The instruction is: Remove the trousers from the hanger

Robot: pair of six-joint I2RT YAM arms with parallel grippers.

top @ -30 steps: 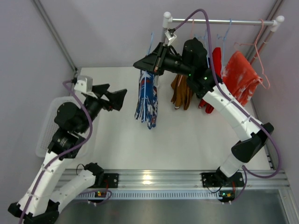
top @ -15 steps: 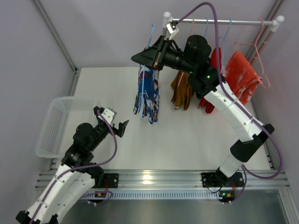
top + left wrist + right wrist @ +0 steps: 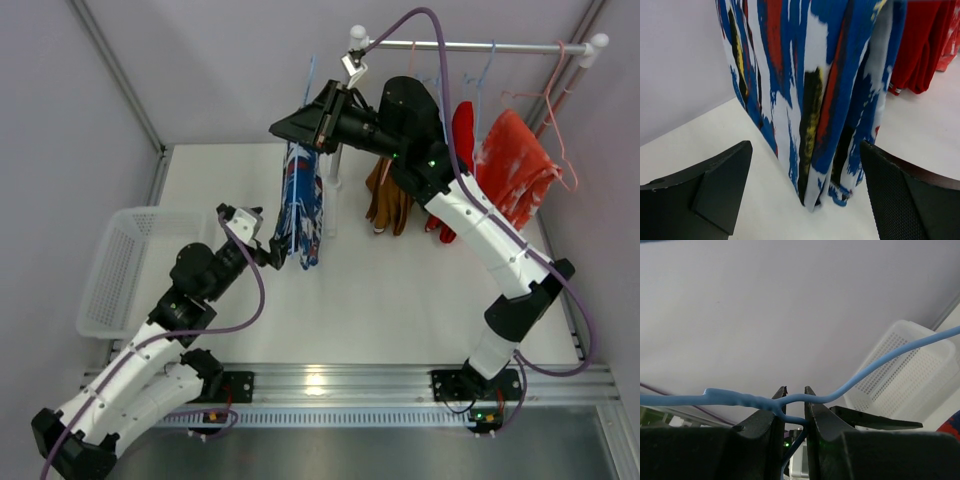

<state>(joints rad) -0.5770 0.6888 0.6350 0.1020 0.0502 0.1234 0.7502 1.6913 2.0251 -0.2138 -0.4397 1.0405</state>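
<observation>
The blue trousers (image 3: 300, 205) with white and red pattern hang from a light blue wire hanger (image 3: 308, 80). My right gripper (image 3: 312, 118) is shut on that hanger (image 3: 760, 402) near its neck and holds it off the rail, left of the rack post. My left gripper (image 3: 272, 252) is open, its jaws wide on either side of the trousers' lower hem (image 3: 820, 150), which hangs well above the table. Tan-brown trousers (image 3: 388, 198) and red trousers (image 3: 462, 130) hang on the rail (image 3: 480, 46); black trousers are hidden behind my right arm.
An orange-red garment with white specks (image 3: 515, 165) hangs at the rail's right end. A white mesh basket (image 3: 115, 270) stands at the table's left edge, also in the right wrist view (image 3: 905, 375). The rack post (image 3: 340, 150) stands behind the trousers.
My left arm swung from the basket side to the trousers' hem. My right gripper held the hanger and blue trousers nearly in place.
</observation>
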